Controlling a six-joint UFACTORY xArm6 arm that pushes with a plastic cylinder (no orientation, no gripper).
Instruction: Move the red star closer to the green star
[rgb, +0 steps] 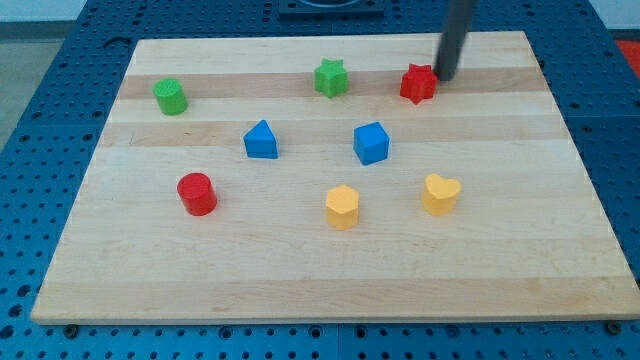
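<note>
Red star (419, 84) sits right of green star (331, 77); rod tip (444, 76) touches its right side, placed to shove leftward; no end effector fitted, nothing grasped.

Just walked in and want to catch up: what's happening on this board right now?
A robot arm's dark rod is working on the red star near the view's top. My tip sits right at that star's right edge, on the side away from the green star, which lies to its left with a bare gap between them. The other blocks stand apart: a green cylinder, two blue blocks, a red cylinder and two yellow blocks.
</note>
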